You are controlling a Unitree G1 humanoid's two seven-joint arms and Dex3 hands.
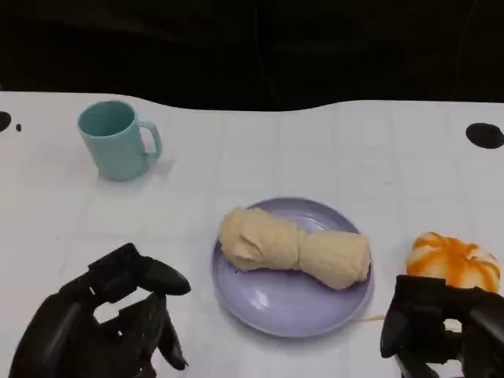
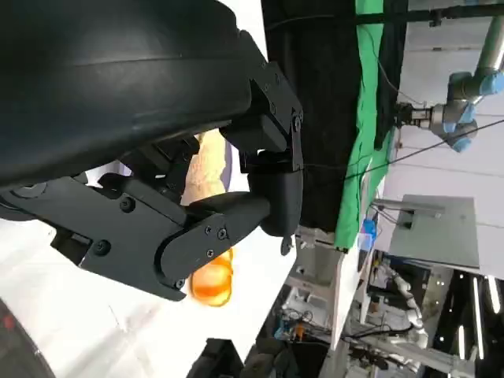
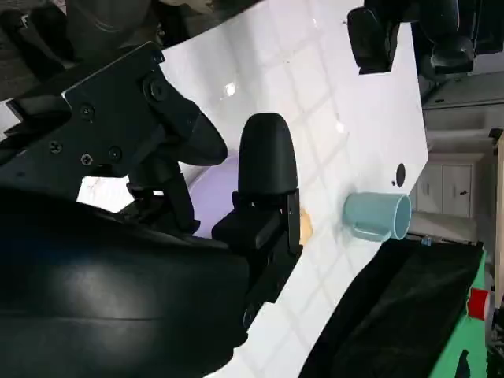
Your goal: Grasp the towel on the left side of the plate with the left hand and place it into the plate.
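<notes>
Head view: the towel (image 1: pixel 294 249) lay across the plate (image 1: pixel 272 308), a cream, nubby terry roll, pinched at its middle into two soft lobes, one end overhanging the plate's left rim. The plate was round, shallow, glossy lavender, near the middle of the tabletop's front edge. The left hand (image 1: pixel 106 327) hovered at the front-left corner, black and hard-shelled, fingers nearly closed and holding nothing, clear of the plate. The right hand (image 1: pixel 441 327) sat at the front-right corner, fingers nearly closed, empty. Just behind it lay a small orange-and-white striped pumpkin (image 1: pixel 454 261), ribbed and shiny, right of the plate and apart from it. A teal mug (image 1: pixel 116 139), smooth, cylindrical, handle to the right, stood upright toward the back-left. The tabletop (image 1: pixel 354 157) was white, smooth, faintly gridded, with a wavy far edge and black round marks at its sides. Behind it hung dark cloth. Left wrist view: green fabric (image 2: pixel 367 118) and a grey robot arm (image 2: pixel 465 94) showed beyond.
</notes>
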